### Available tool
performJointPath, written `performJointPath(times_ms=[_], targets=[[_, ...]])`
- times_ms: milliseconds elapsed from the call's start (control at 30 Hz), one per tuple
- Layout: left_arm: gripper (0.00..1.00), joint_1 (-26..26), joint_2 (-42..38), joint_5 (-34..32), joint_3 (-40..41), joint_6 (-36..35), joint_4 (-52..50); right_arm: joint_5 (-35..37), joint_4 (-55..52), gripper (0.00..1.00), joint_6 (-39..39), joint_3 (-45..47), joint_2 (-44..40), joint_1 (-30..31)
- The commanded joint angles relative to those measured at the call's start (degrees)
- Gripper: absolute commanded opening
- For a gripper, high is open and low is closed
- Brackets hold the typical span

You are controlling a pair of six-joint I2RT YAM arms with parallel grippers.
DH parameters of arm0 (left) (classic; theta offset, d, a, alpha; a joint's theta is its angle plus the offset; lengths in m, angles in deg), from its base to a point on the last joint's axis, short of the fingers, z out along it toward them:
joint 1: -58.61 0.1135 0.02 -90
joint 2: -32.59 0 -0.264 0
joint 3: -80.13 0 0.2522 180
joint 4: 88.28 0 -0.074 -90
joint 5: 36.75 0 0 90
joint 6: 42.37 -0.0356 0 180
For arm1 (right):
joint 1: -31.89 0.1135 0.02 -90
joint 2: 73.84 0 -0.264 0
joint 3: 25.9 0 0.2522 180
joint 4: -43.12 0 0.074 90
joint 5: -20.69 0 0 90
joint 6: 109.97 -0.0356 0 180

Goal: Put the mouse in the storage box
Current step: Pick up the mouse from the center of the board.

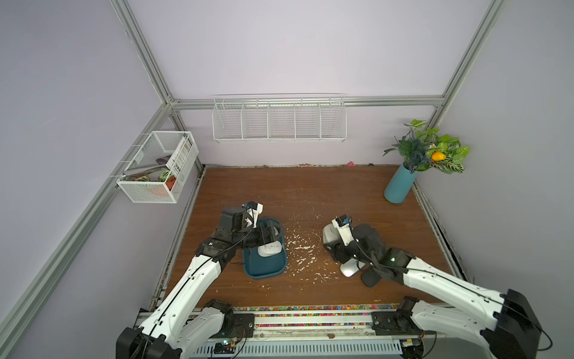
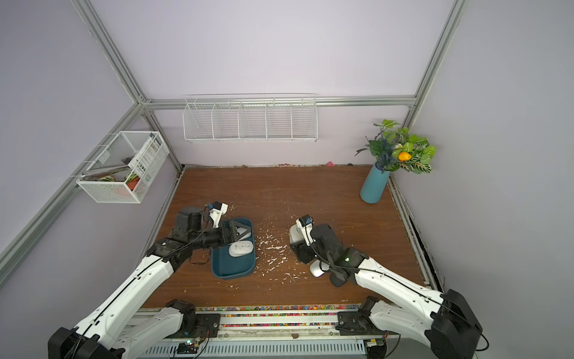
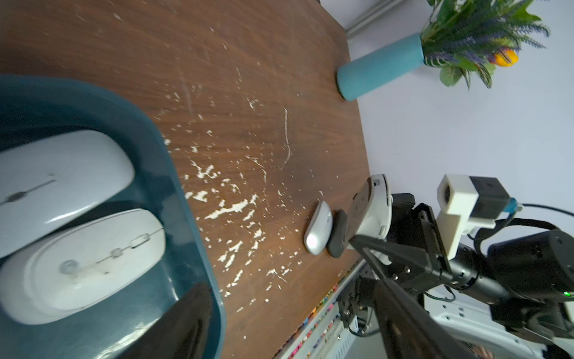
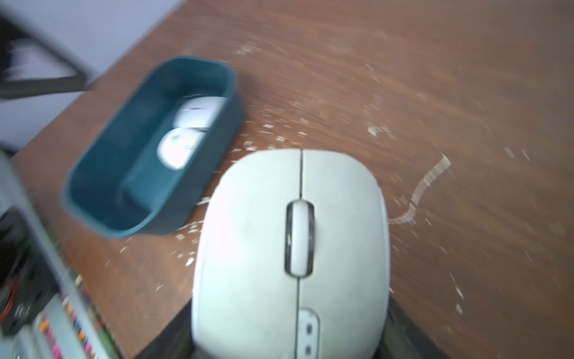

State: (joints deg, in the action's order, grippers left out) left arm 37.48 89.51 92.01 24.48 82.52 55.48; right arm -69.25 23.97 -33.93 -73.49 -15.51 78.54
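**R claw holds the mouse, not in the box yet**

Far L on the wall I see a white wire basket [image 1: 155, 167] w/ some stuff in it.

Next is my L claw [image 1: 272, 233]. It hangs over the far end of the storage box [image 1: 259, 267]. Its jaws are wide apart and hold nothing. In the L wrist cam one dark finger [image 3: 186, 320] shows low by the box rim.

The box is dark blue-green and sits on the brown table [image 1: 310, 192]. Inside it 2 mice lie side by side: a plain white mouse [image 3: 59, 180] and a scribbled white mouse [image 3: 84, 264].

Just R of the box lots of little white flecks [image 1: 299, 248] lie on the wood.

Then comes my R claw [image 1: 333, 246]. It is clamped on the grey mouse [image 4: 289, 248]. That mouse fills the R wrist cam, w/ its wheel in the middle. The L wrist cam shows it up off the table and tipped on its edge. It is well to the R of the box, past the flecks, and not inside.

Under the R arm a silver mouse [image 1: 349, 269] lies on the table, w/ a black mouse [image 1: 371, 276] just beside it.

Far R, in the back corner, a light blue vase [image 1: 399, 185] stands upright w/ green leaves and sth orange in it.
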Motion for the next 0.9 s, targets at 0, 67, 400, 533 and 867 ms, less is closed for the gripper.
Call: performJointPath(times_ms=[0,67,400,533,867], targets=[[0.87,-2.8,0.9,7.0,-0.9,0.5,4.4,-5.1,10.6,0.38,10.2,3.0,-2.3,2.1],[0.88,-5.3,1.9,7.4,-1.0,1.1,5.6,-6.9,11.0,0.39,12.0,3.0,-2.4,3.4],[0.89,-13.8,6.2,4.5,-0.1,2.4,8.0,-7.0,9.2,0.40,18.2,-1.3,3.5,9.5],[0.89,-17.4,8.2,3.7,0.0,3.0,9.9,-6.5,9.7,0.40,19.0,-1.8,4.9,10.7],[0.71,-22.6,17.1,3.2,-2.2,2.7,10.4,-7.0,9.9,0.40,20.0,-2.4,6.0,11.6]])
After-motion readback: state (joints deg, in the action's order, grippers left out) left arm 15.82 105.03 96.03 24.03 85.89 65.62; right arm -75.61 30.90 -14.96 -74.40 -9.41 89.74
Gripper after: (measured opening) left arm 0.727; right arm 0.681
